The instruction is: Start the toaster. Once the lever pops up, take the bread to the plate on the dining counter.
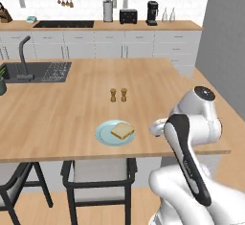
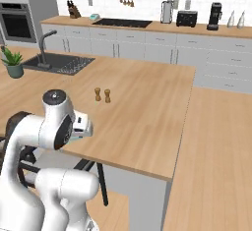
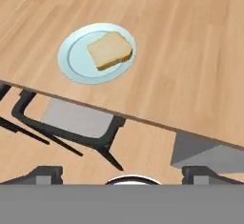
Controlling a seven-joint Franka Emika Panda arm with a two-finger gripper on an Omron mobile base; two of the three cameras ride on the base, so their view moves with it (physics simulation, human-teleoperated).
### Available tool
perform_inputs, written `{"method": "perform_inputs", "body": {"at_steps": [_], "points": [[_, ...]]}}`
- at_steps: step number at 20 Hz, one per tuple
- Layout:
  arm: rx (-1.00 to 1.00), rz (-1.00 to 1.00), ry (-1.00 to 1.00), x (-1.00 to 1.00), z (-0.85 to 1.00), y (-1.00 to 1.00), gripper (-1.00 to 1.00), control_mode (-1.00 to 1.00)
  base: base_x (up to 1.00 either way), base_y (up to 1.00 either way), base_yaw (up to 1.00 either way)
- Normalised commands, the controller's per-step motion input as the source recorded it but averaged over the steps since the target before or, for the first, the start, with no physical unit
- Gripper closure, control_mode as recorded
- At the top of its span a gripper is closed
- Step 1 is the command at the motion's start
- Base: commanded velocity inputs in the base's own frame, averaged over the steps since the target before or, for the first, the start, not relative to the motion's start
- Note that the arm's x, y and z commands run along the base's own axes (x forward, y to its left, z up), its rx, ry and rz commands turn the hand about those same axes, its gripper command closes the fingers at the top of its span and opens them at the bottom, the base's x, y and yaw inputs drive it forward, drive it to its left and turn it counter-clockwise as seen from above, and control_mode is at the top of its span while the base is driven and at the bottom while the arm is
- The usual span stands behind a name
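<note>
The tan bread (image 1: 122,131) lies flat on the pale blue-green plate (image 1: 102,135), near the front edge of the dining counter (image 1: 72,109). In the hand view the bread (image 3: 110,50) rests on the plate (image 3: 75,61), up and to the left of my gripper (image 3: 123,173). The gripper is open and empty, its fingertips (image 3: 46,172) wide apart, hanging off the counter's front edge above a stool. From the left base view the hand (image 1: 157,128) sits to the right of the plate. The black toaster (image 1: 128,16) stands far back on the wall counter.
Two small shakers (image 1: 118,95) stand mid-counter behind the plate. A sink (image 1: 38,71) with a faucet is set in the counter's left end, and a potted plant (image 2: 14,60) is beside it. Dark stools (image 1: 95,176) sit under the front edge. A coffee machine (image 1: 152,13) stands right of the toaster.
</note>
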Motion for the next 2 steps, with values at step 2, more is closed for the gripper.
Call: {"method": "perform_inputs", "body": {"at_steps": [2], "points": [[0.0, -0.18, -0.06, -1.0, 0.01, -0.47, -1.0, -1.0, 0.0, 0.0, 0.0]]}}
